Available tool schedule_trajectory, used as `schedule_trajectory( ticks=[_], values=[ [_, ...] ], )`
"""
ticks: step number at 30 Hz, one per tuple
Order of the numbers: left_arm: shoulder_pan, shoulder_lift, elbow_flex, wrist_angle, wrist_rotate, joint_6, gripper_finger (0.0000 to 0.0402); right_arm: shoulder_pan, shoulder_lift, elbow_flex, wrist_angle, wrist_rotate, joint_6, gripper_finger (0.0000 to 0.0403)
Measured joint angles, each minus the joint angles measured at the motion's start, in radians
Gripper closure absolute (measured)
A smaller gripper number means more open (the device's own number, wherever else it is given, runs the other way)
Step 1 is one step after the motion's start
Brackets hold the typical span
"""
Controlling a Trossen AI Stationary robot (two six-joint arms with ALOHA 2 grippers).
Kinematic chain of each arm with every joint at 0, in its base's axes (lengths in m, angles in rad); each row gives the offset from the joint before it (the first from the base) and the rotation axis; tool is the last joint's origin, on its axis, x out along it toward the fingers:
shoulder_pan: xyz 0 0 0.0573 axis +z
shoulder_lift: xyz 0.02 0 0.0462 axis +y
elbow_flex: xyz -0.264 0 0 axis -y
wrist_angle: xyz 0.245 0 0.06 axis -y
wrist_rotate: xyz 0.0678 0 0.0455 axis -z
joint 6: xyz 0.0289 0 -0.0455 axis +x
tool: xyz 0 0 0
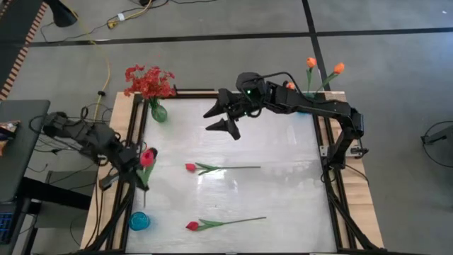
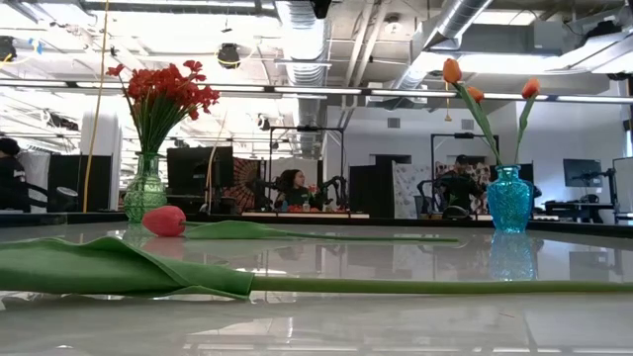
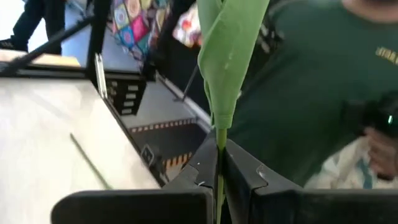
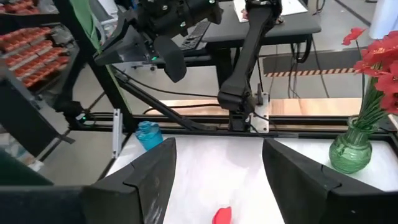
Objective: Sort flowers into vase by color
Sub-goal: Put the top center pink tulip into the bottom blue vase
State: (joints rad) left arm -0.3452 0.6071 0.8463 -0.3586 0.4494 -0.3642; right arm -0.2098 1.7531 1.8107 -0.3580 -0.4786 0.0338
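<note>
Three vases are standing on the tabletop (image 1: pixel 283 170): a green glass one (image 1: pixel 158 112) at the far left corner, a blue glass one (image 2: pixel 509 199) at the far right corner, and a small blue one (image 1: pixel 139 221) at the near left edge. The green vase is bulbous and ribbed; the far blue one is faceted.

Flowers counted: one red many-bloom spray (image 1: pixel 148 81) sitting in the green vase; three orange tulips (image 2: pixel 452 71) leaning in the far blue vase; three pinkish-red tulips. Two of those are lying flat, one mid-tabletop (image 1: pixel 219 168), one (image 1: pixel 224 224) toward the near edge, stems pointing right. Each has a thin stem and a broad folded leaf.

The third pink tulip (image 1: pixel 147 157) is being held upright over the left edge by the left pincer (image 3: pixel 219 171), which is clamping narrow on its stem.

The right pincer (image 1: pixel 226 117) is hovering above the far middle of the tabletop, fingers spread wide, gripping nothing.

The tabletop is white, glossy and reflective, framed by dark rails. The right half is lying open. A person in a green shirt (image 3: pixel 311 93) is standing just off the near side.
</note>
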Motion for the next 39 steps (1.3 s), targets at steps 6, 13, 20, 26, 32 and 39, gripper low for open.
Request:
schedule_trajectory(
  ticks=[6,13,20,26,32,39],
  values=[
    [-0.190,0.002,0.000,-0.115,-0.146,0.040,0.0401,0.051,0.000,0.000,0.001,0.090,0.002,0.0137],
    [-0.373,0.001,-0.003,-0.131,-0.304,0.083,0.0401,0.080,0.000,0.000,0.002,0.148,0.065,0.0137],
    [-0.496,-0.014,-0.133,-0.034,-0.389,0.031,0.0401,0.079,0.001,0.000,0.002,0.149,0.124,0.0137],
    [-0.543,-0.029,-0.182,0.042,-0.446,0.003,0.0401,0.079,0.001,0.000,0.002,0.151,0.126,0.0137],
    [-0.592,-0.024,-0.183,0.039,-0.467,-0.022,0.0401,0.077,0.002,0.000,0.002,0.168,0.127,0.0137],
    [-0.652,-0.018,-0.183,0.035,-0.526,-0.001,0.0401,0.078,0.002,0.000,0.002,0.168,0.152,0.0137]
  ],
)
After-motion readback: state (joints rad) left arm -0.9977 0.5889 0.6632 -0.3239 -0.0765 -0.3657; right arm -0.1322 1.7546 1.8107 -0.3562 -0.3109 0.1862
